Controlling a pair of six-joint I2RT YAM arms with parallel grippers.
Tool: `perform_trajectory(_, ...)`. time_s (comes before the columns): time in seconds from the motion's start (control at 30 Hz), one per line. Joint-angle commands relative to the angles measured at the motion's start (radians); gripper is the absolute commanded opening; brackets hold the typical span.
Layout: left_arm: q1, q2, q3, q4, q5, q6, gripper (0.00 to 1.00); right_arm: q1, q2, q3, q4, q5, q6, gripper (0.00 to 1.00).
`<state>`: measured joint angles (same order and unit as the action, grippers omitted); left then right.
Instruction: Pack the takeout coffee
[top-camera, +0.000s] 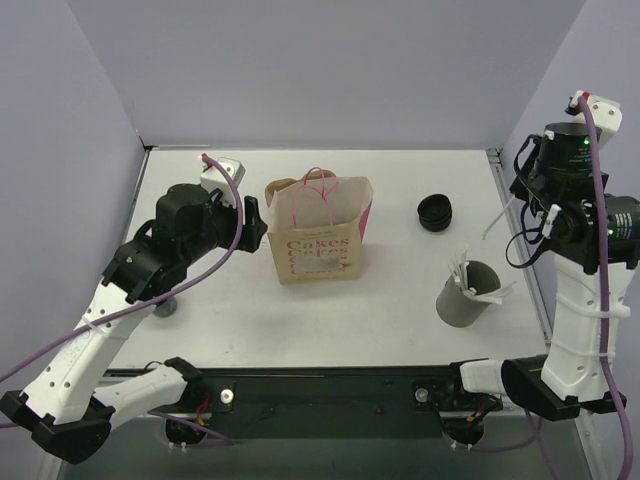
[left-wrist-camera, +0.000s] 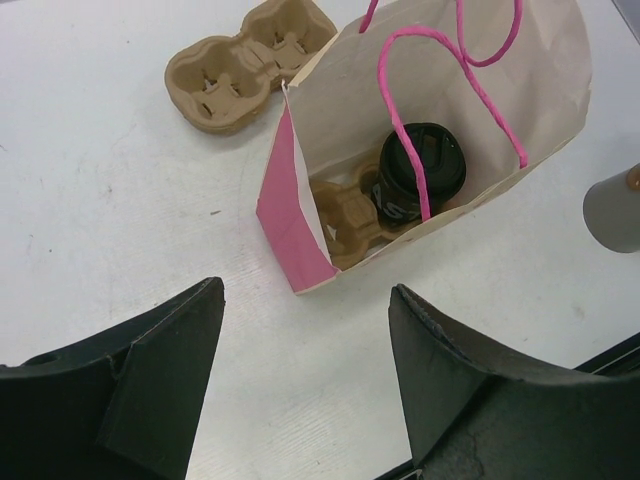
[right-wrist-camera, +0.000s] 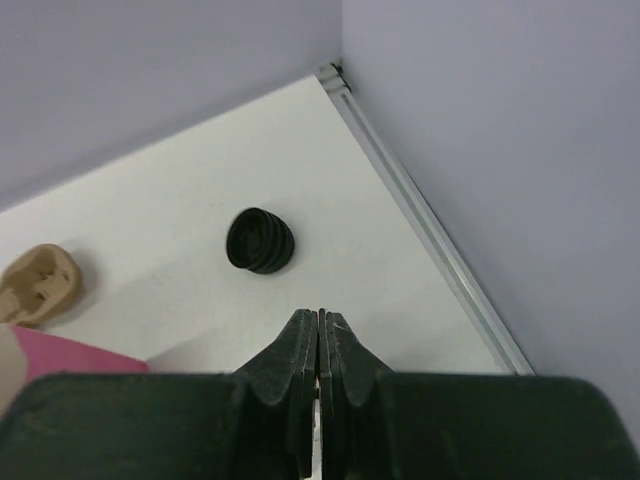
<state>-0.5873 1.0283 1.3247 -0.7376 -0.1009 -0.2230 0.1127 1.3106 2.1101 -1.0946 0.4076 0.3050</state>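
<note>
One takeout coffee cup (left-wrist-camera: 420, 172), black with a black lid, stands inside the open paper bag (left-wrist-camera: 440, 110) in a well of a brown pulp tray (left-wrist-camera: 345, 215). In the top view the bag (top-camera: 318, 230) stands upright mid-table with pink handles. My left gripper (left-wrist-camera: 305, 290) is open and empty, hovering just left of the bag, its fingers (top-camera: 252, 215) near the bag's side. My right gripper (right-wrist-camera: 320, 318) is shut on a thin white stick, raised at the far right, well away from the bag.
A second, empty pulp tray (left-wrist-camera: 250, 65) lies on the table behind the bag. A stack of loose black lids (top-camera: 436, 212) sits right of the bag. A grey cylinder (top-camera: 462, 293) holding white sticks stands near the front right. A metal rail (right-wrist-camera: 420, 200) edges the table's right side.
</note>
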Motion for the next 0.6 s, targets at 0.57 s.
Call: perform_trajectory(0.57, 0.006, -0.005, 0.128, -0.049, -0.100, 0.042, 0.76, 0.660, 0.173, 0.162, 0.571, -0.178, -0.092, 0.00)
